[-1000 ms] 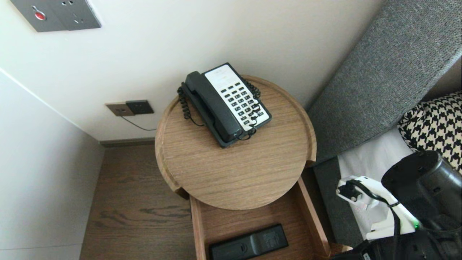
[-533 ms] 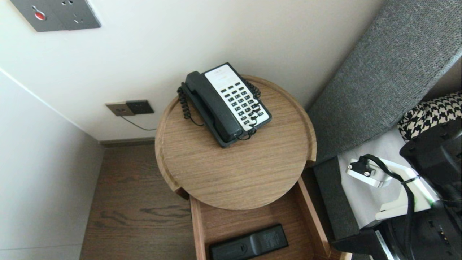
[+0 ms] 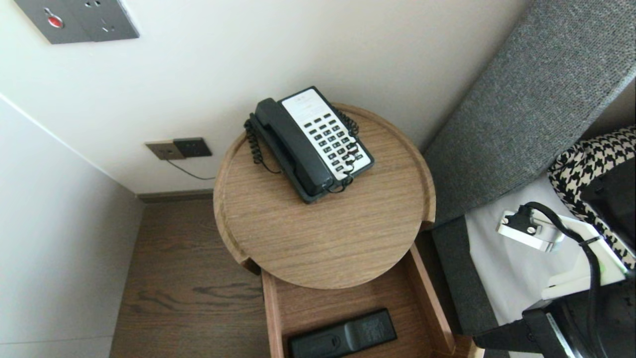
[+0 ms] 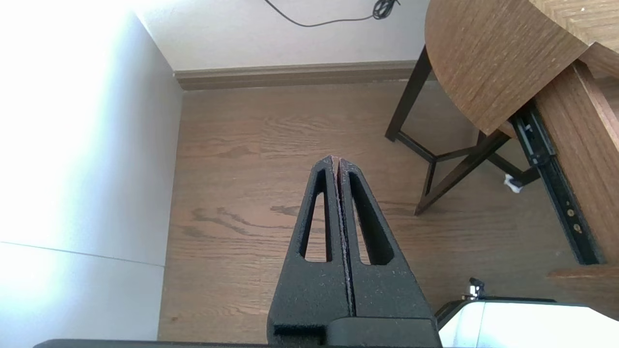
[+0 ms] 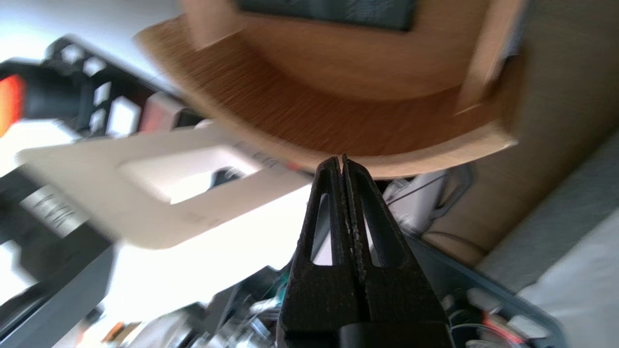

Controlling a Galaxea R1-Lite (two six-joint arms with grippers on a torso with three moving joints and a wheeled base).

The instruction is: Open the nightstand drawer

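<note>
Right fingers [image 5: 314, 295]: I see them pressed shut, empty, close to the curved front of the pulled-out light-brown wooden drawer [image 3: 430, 298], near side, under the round wooden surface [image 3: 323, 238]. Left fingers [image 4: 309, 290]: shut, empty, over the floor [image 4: 242, 193] at left. I judge the drawer rigid, rail-guided; grip its front lip.

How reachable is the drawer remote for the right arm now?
Probably reachable. The drawer is open, the remote lies uncovered forward of the tabletop, and nothing stands between it and the right arm beside the drawer. Its jaws are shut, so they'd need opening.
</note>
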